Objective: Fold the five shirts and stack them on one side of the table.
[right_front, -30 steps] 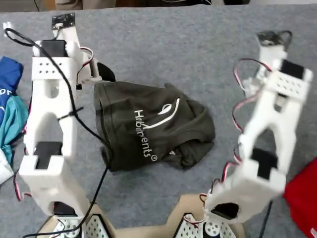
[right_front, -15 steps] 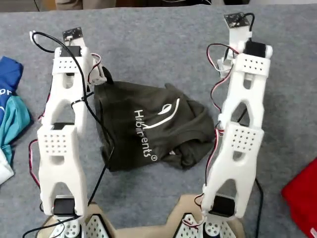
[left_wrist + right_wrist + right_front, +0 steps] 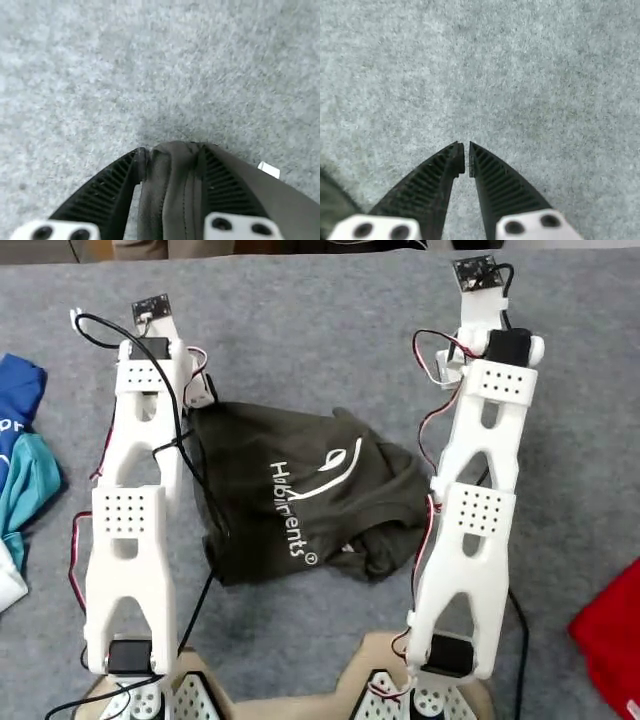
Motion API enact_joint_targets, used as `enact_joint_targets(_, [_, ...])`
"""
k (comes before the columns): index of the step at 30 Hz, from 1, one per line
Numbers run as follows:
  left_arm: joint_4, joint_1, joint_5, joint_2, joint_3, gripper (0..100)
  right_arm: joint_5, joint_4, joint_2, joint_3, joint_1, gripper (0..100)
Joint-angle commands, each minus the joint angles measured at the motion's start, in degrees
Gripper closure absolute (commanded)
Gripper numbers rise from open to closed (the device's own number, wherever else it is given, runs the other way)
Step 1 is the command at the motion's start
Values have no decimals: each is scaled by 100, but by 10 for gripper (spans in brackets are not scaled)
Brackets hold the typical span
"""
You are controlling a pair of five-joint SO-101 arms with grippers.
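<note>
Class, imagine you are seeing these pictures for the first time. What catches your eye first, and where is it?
A crumpled dark shirt lies in the middle of the grey table. The left gripper is closing on its far edge, while the right gripper is shut on nothing above bare table. A blue shirt lies at the table's left edge and a red shirt at its right.

The high view looks down from above onto the grey counter point(image 3: 320, 310). The wrist views look past the left gripper point(image 3: 171, 150) and right gripper point(image 3: 466, 159), close to it; the dark shirt point(image 3: 300, 500) appears in the high and left views.
</note>
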Motion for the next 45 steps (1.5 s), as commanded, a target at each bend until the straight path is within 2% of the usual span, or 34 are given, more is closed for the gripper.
enact_joint_targets(1, [-79, -44, 9, -57, -237, 851, -62, 18, -40, -259, -92, 964])
enact_joint_targets(6, [44, -44, 35, -57, -273, 988, -62, 18, -40, -259, -92, 963])
enact_joint_targets(10, [387, -35, 18, -92, -273, 981, -26, 220, -57, -259, -215, 962])
enact_joint_targets(13, [774, -35, -9, -110, -281, 980, -18, 536, -66, -277, -611, 962])
enact_joint_targets(19, [1934, -44, -853, -110, -967, 980, -18, 791, -66, -286, -1499, 957])
enact_joint_targets(25, [1925, -343, -1240, -505, -1081, 980, -141, 914, -22, -259, -2035, 868])
enact_joint_targets(29, [1925, -580, -1943, -1182, -677, 981, -624, 888, 4, -233, -2114, 868])
enact_joint_targets(35, [1925, -607, -2857, -2527, 598, 981, -976, 879, 330, 66, -2378, 868])
enact_joint_targets(45, [1925, -651, -4097, -4303, 1960, 981, -1204, 993, 374, 664, -2730, 868])
